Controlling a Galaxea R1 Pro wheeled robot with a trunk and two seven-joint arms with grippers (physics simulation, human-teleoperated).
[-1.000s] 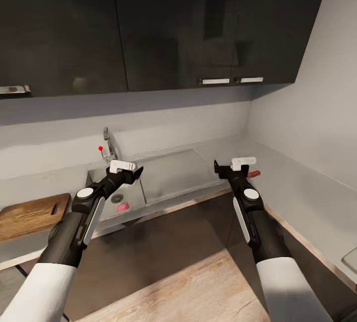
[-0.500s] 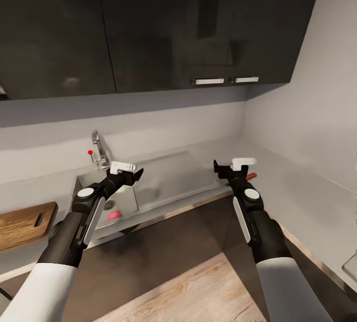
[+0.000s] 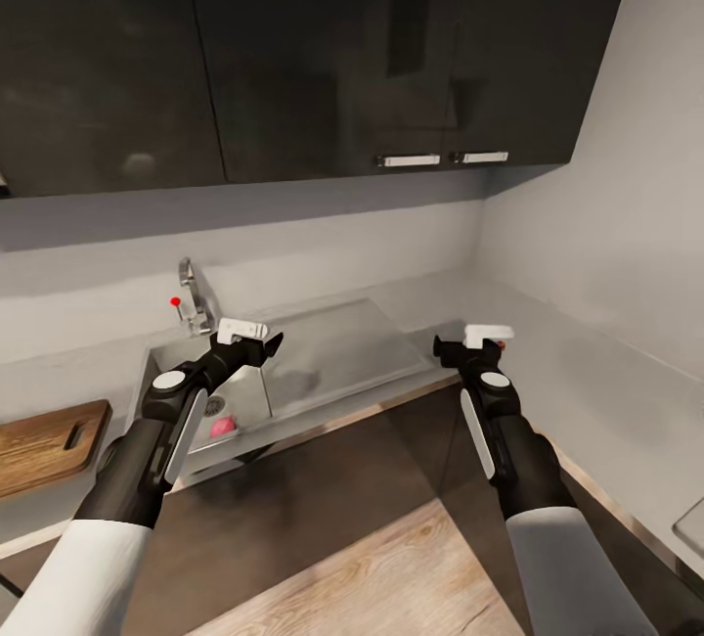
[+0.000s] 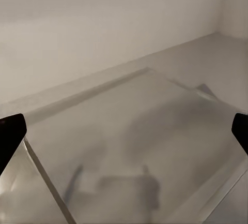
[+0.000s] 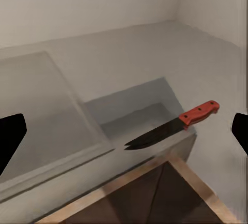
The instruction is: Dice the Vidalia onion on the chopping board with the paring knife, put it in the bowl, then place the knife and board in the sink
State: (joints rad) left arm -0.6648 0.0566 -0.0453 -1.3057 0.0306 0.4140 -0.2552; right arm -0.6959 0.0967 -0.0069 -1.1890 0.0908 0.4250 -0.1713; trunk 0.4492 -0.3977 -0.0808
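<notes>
Onion point(image 3: 222, 428) sits pink in sink point(image 3: 293, 362), near drain. Knife point(image 5: 173, 124) lies on countertop point(image 3: 587, 391), ahead of right claw point(image 3: 469, 354). Both claws spread wide, empty. Left claw point(image 3: 252, 342) hangs above sink. Next: reach down, grab knife.

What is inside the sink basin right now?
In the sink basin, a pinkish round object, likely the onion, lies beside the drain. The left gripper and its arm cover part of the basin floor.
</notes>
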